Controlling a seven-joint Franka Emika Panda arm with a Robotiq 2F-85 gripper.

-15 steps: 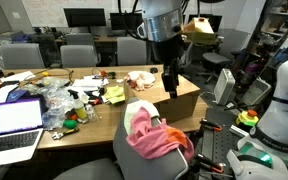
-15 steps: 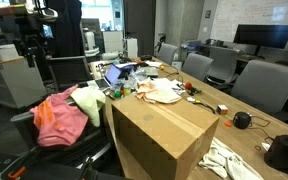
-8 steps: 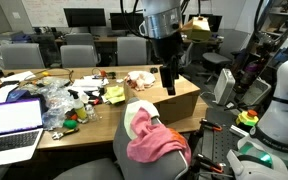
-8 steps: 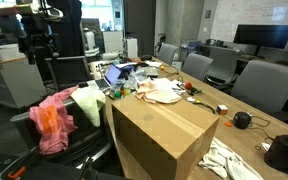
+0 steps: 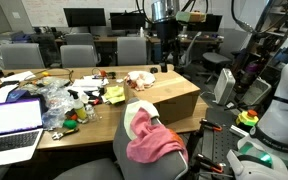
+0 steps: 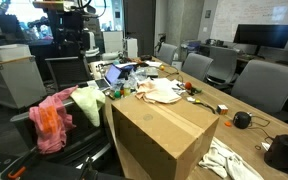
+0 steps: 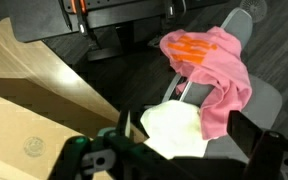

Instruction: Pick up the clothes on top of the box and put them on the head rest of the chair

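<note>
My jaws stand spread wide and grip nothing. In the wrist view their dark tips sit at the bottom edge, left and right, and a pale cloth shows through the gap well below them. In an exterior view I hang at the upper centre of the frame, above the far side of the surface (image 5: 96, 126), with open air all round me, apart from the box (image 5: 174, 100) underneath. The clothes (image 5: 149, 138), a pink garment beside a pale one, lie draped over the head rest of the chair (image 5: 124, 166) at lower centre, just beside the box's near edge. In the wrist view the pink garment (image 7: 209, 60) hangs at upper right, and the box's tan edge (image 7: 44, 95) runs across the lower left. Clutter and a laptop (image 5: 14, 120) crowd the left end of the surface. At the right edge of that frame stands white equipment.
</note>
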